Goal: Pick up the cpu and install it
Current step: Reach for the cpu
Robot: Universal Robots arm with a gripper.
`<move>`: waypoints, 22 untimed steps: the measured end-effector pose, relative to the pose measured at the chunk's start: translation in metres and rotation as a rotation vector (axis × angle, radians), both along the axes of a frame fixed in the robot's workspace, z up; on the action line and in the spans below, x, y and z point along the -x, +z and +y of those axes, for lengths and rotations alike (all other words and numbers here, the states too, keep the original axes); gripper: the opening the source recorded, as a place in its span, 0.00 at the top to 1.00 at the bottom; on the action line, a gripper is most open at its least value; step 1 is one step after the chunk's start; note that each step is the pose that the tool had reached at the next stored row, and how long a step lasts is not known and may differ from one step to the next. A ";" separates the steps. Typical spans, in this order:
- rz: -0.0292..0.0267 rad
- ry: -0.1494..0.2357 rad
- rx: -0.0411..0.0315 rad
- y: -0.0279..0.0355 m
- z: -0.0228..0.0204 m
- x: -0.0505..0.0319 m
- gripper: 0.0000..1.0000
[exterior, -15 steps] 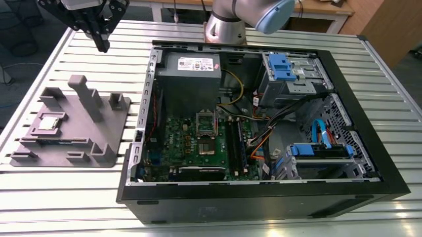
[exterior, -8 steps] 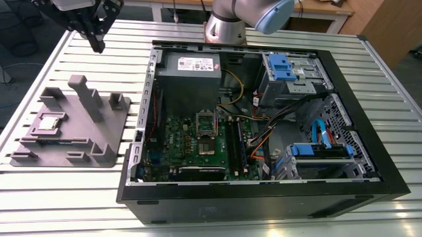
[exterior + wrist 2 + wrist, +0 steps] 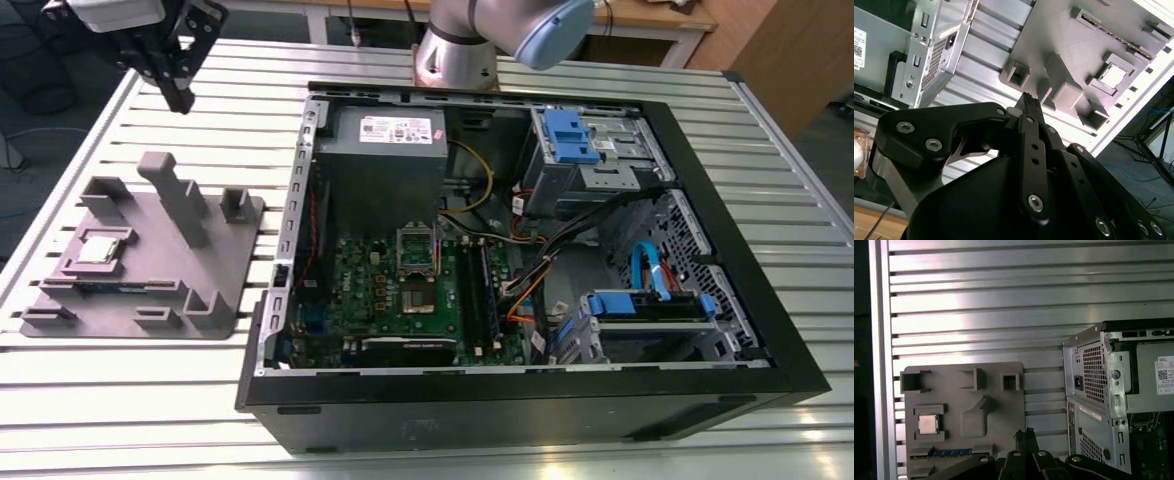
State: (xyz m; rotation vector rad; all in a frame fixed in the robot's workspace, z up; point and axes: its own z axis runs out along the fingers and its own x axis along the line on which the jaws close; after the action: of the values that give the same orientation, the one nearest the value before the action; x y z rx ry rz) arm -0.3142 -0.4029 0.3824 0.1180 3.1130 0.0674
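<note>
Exterior view: gripper (image 3: 178,102) pinched shut, empty, hovering near table (image 3: 134,390) far corner. cpu (image 3: 100,247) sits in tray (image 3: 230,262) pocket, nearer left edge.

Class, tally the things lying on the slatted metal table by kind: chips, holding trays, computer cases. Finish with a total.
cpu: 1
grey tray: 1
computer case: 1
Total: 3

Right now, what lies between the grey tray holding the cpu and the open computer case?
Just a bare strip of the slatted metal table, as seen in the first wrist view.
</note>
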 end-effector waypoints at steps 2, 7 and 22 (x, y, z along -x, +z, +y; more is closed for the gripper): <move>-0.0001 0.000 -0.0001 -0.0019 -0.0008 0.0062 0.89; -0.0001 0.000 -0.0001 -0.0067 -0.0027 0.0215 0.89; -0.0001 0.000 -0.0001 -0.0270 -0.0075 0.0750 0.89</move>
State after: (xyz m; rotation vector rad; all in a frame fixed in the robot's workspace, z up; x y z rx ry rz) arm -0.3893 -0.4104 0.3555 0.1181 3.1129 0.0676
